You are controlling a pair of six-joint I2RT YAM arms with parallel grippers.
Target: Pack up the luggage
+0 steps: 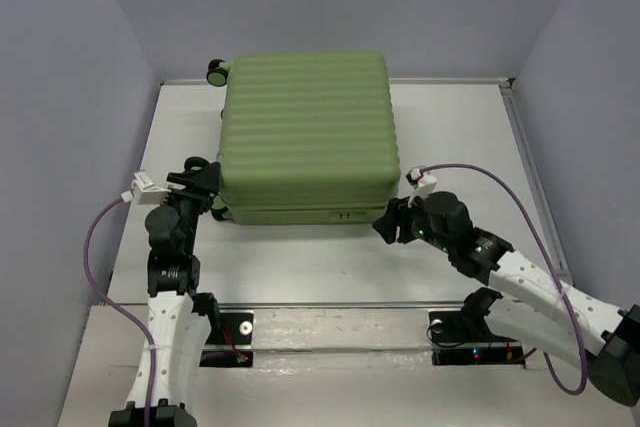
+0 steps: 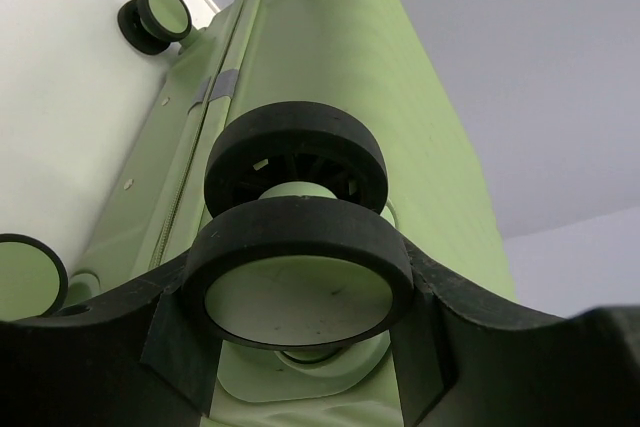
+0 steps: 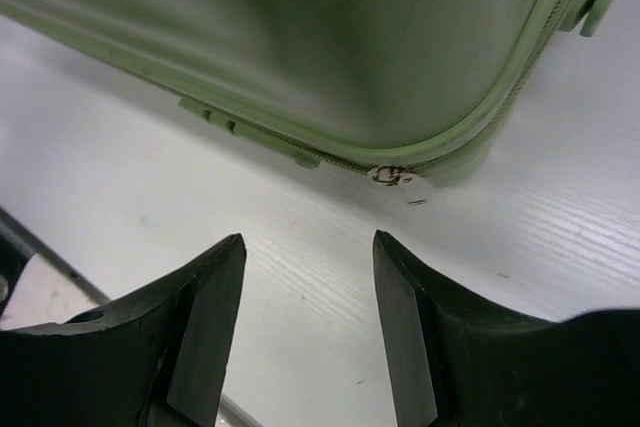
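Closest to the lens, the left pincer [image 1: 205,187] has its two black jaws pressed against either side of a black wheel [image 2: 297,292] with a pale green hub, and is clamped on it. That wheel belongs to the luggage [image 1: 305,132], a light-green ribbed hard shell. It lies flat and closed on the white desk [image 1: 300,262], filling the middle of the overhead view toward 12 o'clock. The held wheel is at the case's 8 o'clock corner, and a far wheel [image 1: 215,71] pokes out at its 11 o'clock corner. At the case's 5 o'clock corner hovers the right pincer [image 3: 307,247], jaws apart with only bare desk showing between them. Just beyond its tips, at 1 o'clock in the wrist view, is a small metal zipper pull [image 3: 402,180]. It hangs from the zip that runs round the rounded corner of the shell, and neither jaw touches it.
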